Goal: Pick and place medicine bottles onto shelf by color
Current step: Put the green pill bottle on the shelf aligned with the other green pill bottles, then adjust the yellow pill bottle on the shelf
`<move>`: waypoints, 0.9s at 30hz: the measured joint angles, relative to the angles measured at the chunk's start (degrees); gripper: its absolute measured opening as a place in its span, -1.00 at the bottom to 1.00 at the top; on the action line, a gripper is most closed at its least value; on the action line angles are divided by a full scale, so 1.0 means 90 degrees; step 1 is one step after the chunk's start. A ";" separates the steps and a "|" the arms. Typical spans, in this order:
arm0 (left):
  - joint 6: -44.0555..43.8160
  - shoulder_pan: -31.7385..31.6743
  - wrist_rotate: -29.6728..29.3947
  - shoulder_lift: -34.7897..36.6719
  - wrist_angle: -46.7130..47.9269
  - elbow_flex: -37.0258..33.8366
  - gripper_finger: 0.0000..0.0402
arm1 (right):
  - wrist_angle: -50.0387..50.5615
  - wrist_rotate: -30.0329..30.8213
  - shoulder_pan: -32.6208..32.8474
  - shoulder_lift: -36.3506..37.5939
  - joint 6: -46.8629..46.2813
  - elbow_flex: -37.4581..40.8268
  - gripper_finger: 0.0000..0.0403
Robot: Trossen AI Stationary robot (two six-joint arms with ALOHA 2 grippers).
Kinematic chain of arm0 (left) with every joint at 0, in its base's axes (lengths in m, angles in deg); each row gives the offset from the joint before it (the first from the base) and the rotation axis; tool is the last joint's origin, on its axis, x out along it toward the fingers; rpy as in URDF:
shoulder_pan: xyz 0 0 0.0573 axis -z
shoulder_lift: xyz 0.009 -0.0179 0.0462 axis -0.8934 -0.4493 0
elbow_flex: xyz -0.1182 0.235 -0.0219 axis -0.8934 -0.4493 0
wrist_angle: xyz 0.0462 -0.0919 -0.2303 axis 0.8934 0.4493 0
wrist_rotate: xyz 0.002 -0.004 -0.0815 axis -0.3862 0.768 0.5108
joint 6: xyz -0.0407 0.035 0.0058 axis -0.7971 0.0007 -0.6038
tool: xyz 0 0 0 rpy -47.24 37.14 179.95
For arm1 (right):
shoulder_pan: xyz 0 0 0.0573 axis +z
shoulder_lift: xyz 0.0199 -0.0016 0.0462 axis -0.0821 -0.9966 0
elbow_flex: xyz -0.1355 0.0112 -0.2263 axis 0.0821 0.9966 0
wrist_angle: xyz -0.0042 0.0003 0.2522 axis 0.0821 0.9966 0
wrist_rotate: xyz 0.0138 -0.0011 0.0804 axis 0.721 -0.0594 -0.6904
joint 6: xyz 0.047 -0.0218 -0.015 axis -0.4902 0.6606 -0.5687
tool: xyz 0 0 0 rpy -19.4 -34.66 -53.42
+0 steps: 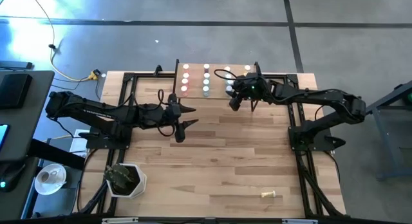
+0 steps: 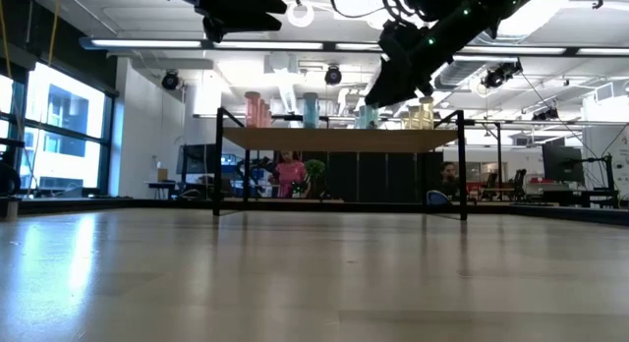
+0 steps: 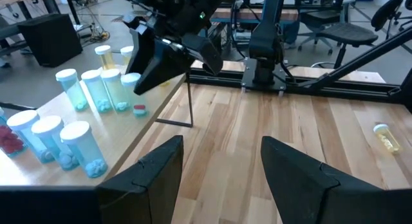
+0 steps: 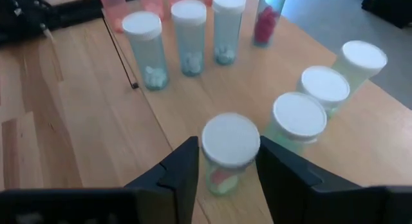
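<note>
The right gripper [image 4: 222,169] stands over the front edge of the small raised light-wood shelf on thin black legs [image 1: 217,73], its two dark fingers set on either side of a translucent green cylindrical medicine bottle with a white round cap [image 4: 230,153]; the bottle stands upright on the shelf board, and whether the fingers clamp it or merely flank it cannot be told. Beside it runs a row of three more green bottles [image 4: 299,121], with a row of pale blue bottles [image 4: 188,34] farther along and red ones at the far end. One yellow bottle [image 1: 271,195] lies on its side on the butcher-block tabletop [image 1: 225,159], well apart from the shelf. The left gripper [image 3: 219,169] hangs in front of the shelf with its jaws spread and nothing between them. Such bottles are judged light, rigid and smooth-walled, hence prone to tipping or slipping; the body below the cap offers the surest hold, and a lying bottle is best pinched across its width.
</note>
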 joint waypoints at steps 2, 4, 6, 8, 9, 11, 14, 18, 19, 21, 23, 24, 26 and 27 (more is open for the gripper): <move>0.0000 0.0000 0.0000 0.0000 0.0000 0.0000 -0.01 | 0.0016 0.0002 0.0000 -0.0011 0.0001 0.0002 -0.25; 0.0000 0.0000 0.0002 0.0000 0.0000 0.0002 -0.01 | -0.0028 0.0000 0.0001 -0.0008 0.0001 0.0002 -0.19; 0.0000 0.0000 0.0002 0.0000 0.0000 0.0002 -0.01 | -0.0025 0.0000 0.0002 -0.0008 -0.0001 0.0002 -0.15; 0.0000 0.0000 0.0005 0.0000 0.0000 0.0002 -0.01 | -0.0042 0.0000 0.0000 -0.0008 0.0001 0.0002 -0.13; 0.0002 0.0000 0.0005 0.0000 0.0000 0.0002 -0.01 | -0.0045 0.0000 0.0000 -0.0008 -0.0001 0.0002 -0.13; 0.0002 0.0000 0.0005 0.0000 0.0000 0.0002 -0.01 | -0.0056 0.0000 0.0000 0.0006 0.0001 0.0002 -0.13; 0.0002 0.0000 0.0005 0.0000 0.0000 0.0002 -0.01 | -0.0127 0.0000 0.0000 0.0047 -0.0001 0.0002 -0.12; 0.0002 0.0002 0.0008 0.0000 0.0002 0.0005 -0.01 | -0.0090 0.0007 0.0002 0.0122 0.0000 -0.0003 -0.12; 0.0001 0.0001 0.0037 0.0000 0.0002 0.0005 -0.01 | -0.0111 0.0008 0.0000 0.0145 0.0001 -0.0003 -0.12; 0.0002 0.0000 0.0109 0.0000 0.0002 0.0005 -0.01 | -0.0139 0.0009 0.0000 0.0218 -0.0001 -0.0003 -0.12; 0.0002 0.0000 0.0141 0.0000 0.0000 0.0005 -0.01 | -0.0179 0.0010 0.0002 0.0303 -0.0002 -0.0003 -0.12; 0.0002 0.0000 0.0141 0.0000 0.0002 0.0005 -0.01 | -0.0184 0.0010 0.0002 0.0357 -0.0001 -0.0003 -0.12; 0.0002 0.0000 0.0141 0.0000 -0.0002 0.0005 -0.01 | -0.0163 0.0015 0.0002 0.0446 0.0001 -0.0003 -0.12; 0.0002 0.0000 0.0138 0.0000 0.0003 0.0005 -0.01 | -0.0157 0.0017 0.0002 0.0491 0.0001 -0.0003 -0.12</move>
